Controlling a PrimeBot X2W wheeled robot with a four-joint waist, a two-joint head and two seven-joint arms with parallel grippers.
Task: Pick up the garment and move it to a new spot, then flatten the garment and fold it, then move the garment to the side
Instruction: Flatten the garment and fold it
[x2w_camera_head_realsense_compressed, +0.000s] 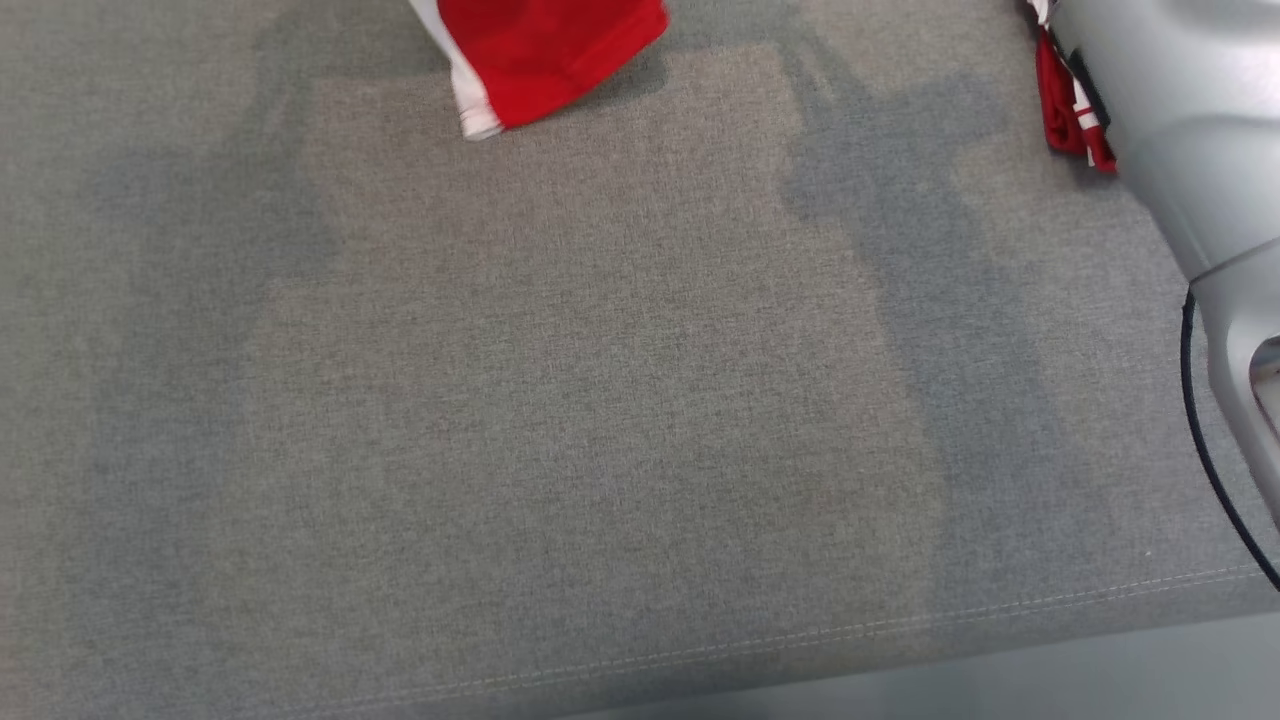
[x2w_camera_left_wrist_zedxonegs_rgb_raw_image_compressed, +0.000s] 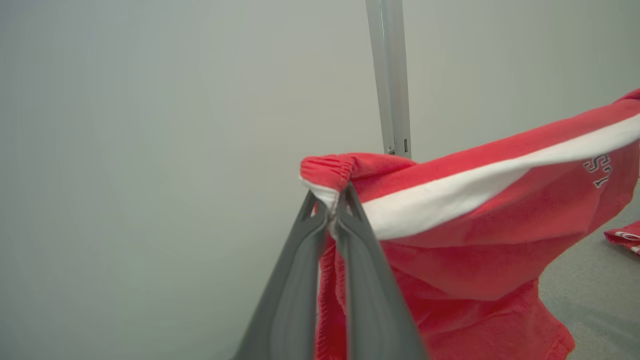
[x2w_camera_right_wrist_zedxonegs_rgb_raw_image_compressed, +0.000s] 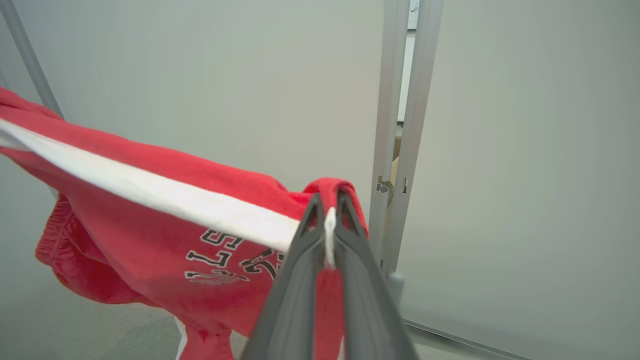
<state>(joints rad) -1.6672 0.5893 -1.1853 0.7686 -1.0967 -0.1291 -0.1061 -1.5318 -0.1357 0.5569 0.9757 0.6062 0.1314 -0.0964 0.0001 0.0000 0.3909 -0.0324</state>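
Our left gripper (x2w_camera_left_wrist_zedxonegs_rgb_raw_image_compressed: 330, 207) is pinching the garment (x2w_camera_left_wrist_zedxonegs_rgb_raw_image_compressed: 475, 215), its two dark fingers (x2w_camera_left_wrist_zedxonegs_rgb_raw_image_compressed: 300, 280) pressed together on the gathered elastic corner of the red cloth, where a white stripe (x2w_camera_left_wrist_zedxonegs_rgb_raw_image_compressed: 450, 200) begins. Our right gripper (x2w_camera_right_wrist_zedxonegs_rgb_raw_image_compressed: 327, 210) is doing the same at the opposite corner, jaws closed on a fold of red and white fabric. Between the two grips we are holding the garment up in the air. Its striped top edge is running from one gripper to the other and the rest is hanging below, with black-outlined lettering (x2w_camera_right_wrist_zedxonegs_rgb_raw_image_compressed: 225, 255) showing on the red face near the right gripper. In the head view the lowest part is dangling at the top edge, over the far side of the grey fabric surface (x2w_camera_head_realsense_compressed: 600, 400); we cannot tell whether it is touching. Our pale forearm (x2w_camera_head_realsense_compressed: 1180, 120) is crossing the upper right corner there, with a black cable (x2w_camera_head_realsense_compressed: 1200, 440) curving beside it. A red-and-white scrap (x2w_camera_head_realsense_compressed: 1070, 110) is showing just beside that forearm, and we cannot tell whether it belongs to the garment. Behind the cloth, a metal post (x2w_camera_left_wrist_zedxonegs_rgb_raw_image_compressed: 390, 75) is standing against a pale wall (x2w_camera_left_wrist_zedxonegs_rgb_raw_image_compressed: 150, 150).
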